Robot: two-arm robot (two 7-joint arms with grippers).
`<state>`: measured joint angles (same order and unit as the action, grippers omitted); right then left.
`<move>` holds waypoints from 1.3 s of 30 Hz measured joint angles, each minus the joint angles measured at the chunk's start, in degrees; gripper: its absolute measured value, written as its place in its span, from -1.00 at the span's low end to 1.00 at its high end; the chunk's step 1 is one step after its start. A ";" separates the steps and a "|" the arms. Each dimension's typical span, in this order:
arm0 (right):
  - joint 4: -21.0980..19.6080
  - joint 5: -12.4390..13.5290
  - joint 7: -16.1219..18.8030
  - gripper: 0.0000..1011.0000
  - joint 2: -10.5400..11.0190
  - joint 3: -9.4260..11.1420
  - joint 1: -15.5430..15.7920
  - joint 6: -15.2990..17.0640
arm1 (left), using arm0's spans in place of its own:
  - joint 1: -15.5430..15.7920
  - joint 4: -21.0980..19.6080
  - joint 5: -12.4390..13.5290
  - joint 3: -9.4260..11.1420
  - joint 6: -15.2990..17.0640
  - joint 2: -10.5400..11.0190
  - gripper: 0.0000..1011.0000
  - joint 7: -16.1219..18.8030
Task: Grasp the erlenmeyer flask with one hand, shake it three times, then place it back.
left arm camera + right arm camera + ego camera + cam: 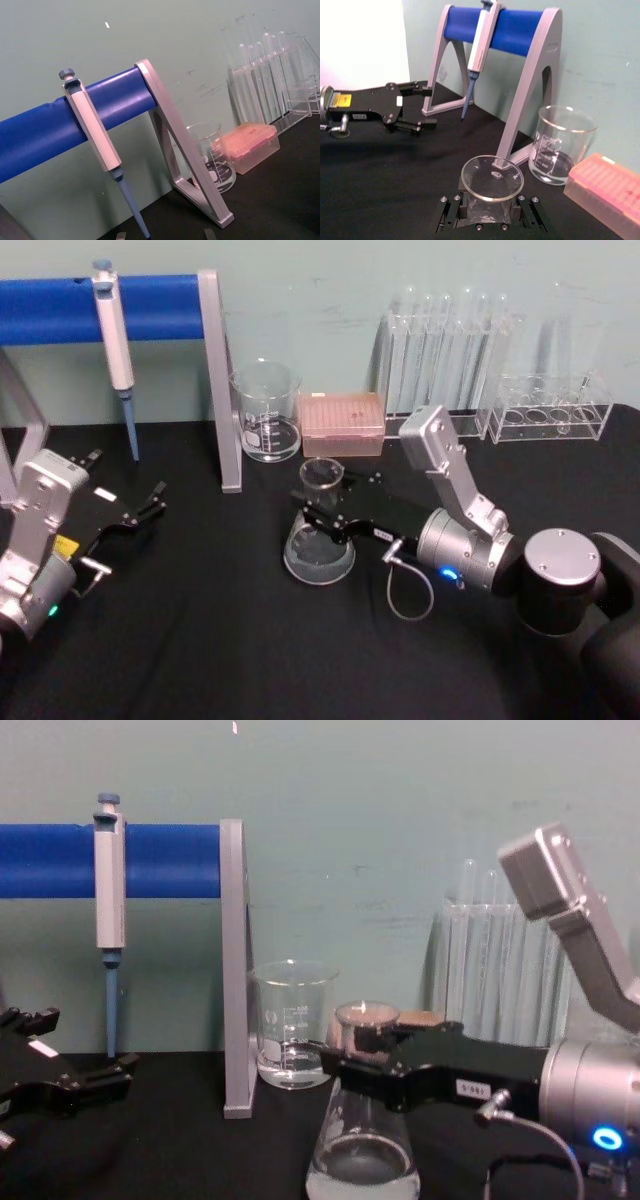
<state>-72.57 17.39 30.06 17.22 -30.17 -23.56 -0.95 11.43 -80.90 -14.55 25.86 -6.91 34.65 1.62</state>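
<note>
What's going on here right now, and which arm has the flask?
The right gripper is shut around the neck of the erlenmeyer flask, in front of the beaker. I cannot tell whether its base rests on the black table or is just off it. The left gripper sits open and idle at the left.

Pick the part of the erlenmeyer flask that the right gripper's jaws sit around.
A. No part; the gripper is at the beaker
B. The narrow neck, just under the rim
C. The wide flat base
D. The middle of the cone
B: in the chest view the right gripper has a jaw on either side of the neck of the erlenmeyer flask, just below the flared rim and well above the wide base.
</note>
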 joint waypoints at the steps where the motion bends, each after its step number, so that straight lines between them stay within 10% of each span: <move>1: -0.37 0.08 -0.05 -0.11 0.08 0.12 0.07 0.15 | 0.00 0.00 0.00 0.00 0.00 0.00 0.98 0.00; 22: -17.90 4.02 -3.18 -0.11 5.26 4.87 1.78 6.56 | 0.00 0.00 0.01 0.00 0.00 0.00 0.98 0.00; 39: -19.88 5.73 -4.70 -0.11 6.89 6.27 3.20 6.62 | 0.00 0.00 0.00 0.00 0.00 0.00 0.98 0.00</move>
<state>-92.44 23.11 25.36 24.11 -23.89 -20.36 5.66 11.43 -80.90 -14.55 25.86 -6.91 34.65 1.62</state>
